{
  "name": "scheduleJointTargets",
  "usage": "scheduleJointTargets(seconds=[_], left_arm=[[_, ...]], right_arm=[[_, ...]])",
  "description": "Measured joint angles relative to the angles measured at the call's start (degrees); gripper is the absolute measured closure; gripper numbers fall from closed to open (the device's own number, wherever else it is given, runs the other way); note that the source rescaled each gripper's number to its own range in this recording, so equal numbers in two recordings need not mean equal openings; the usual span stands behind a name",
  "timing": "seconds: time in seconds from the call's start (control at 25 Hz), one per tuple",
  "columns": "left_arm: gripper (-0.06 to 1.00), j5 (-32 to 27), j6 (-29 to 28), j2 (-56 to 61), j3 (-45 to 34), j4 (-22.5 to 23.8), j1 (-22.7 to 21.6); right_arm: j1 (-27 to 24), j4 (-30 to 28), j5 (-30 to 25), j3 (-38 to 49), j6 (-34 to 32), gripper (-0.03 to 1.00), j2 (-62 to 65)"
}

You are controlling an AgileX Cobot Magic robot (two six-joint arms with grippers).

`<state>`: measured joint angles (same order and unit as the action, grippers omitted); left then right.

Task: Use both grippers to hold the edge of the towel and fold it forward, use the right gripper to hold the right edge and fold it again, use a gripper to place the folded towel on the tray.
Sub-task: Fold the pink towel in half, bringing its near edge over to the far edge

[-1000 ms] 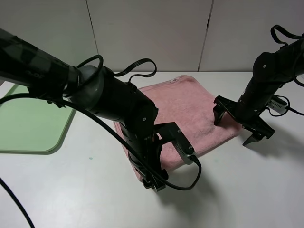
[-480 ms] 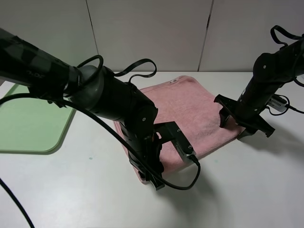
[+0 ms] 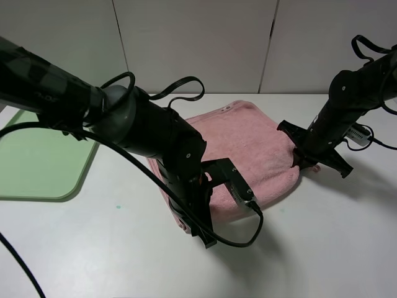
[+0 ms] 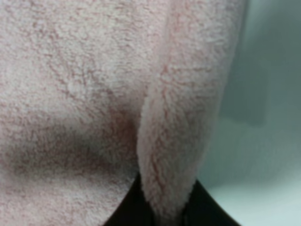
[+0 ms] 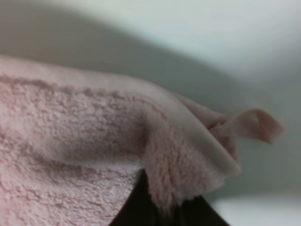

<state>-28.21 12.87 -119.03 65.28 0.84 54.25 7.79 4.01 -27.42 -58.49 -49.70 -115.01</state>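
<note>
Jaws on both sides have snapped together since a second ago. Left gripper [image 3: 197, 231] pinches the towel [image 3: 248, 139] at its near-left corner; right gripper [image 3: 304, 162] pinches the near-right corner, hem puckered. One towel, dusty pink, fluffy, on white table [image 3: 322, 248]. One green tray [image 3: 43, 164] far left, left arm overlapping it.

jaws closed on towel [image 3: 248, 143], corners bunched

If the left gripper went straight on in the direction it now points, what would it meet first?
The left gripper points down at the soft pink fluffy towel, whose edge its fingers pinch; right under that, likely the white table.
</note>
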Motion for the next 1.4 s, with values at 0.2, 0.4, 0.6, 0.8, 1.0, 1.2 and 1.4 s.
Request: scheduleJointTargets(seconds=[0.2, 0.4, 0.6, 0.8, 1.0, 1.2, 1.4], left_arm=[[0.94, -0.22, 0.0, 0.0, 0.29, -2.43, 0.0], [0.94, -3.75, -0.07, 1.07, 1.84, -4.95, 0.0], [0.94, -9.83, -0.07, 4.27, 4.28, -5.13, 0.0], [0.94, -13.47, -0.07, 6.05, 5.08, -5.21, 0.0], [0.94, -14.91, -0.17, 7.17, 5.74, -6.21, 1.09], [0.94, -14.95, -0.72, 7.75, 5.83, -6.41, 5.7], [0.94, -15.45, -4.55, 8.01, 8.67, -6.41, 8.65]], right_arm=[[0.0, 0.04, -0.11, 0.0, 0.12, 0.97, 0.2], [0.0, -0.15, -2.12, 0.38, 0.39, 0.97, 2.06], [0.0, -0.58, -5.9, 0.39, 1.28, 0.97, 5.71], [0.0, -0.82, -9.05, 0.39, 2.08, 0.97, 9.48], [0.0, -2.16, -11.87, 0.39, 2.54, 0.97, 13.27], [0.0, -3.11, -14.71, 0.44, 4.5, 0.97, 17.06], [0.0, -4.01, -17.78, 0.44, 6.01, 0.97, 19.98]])
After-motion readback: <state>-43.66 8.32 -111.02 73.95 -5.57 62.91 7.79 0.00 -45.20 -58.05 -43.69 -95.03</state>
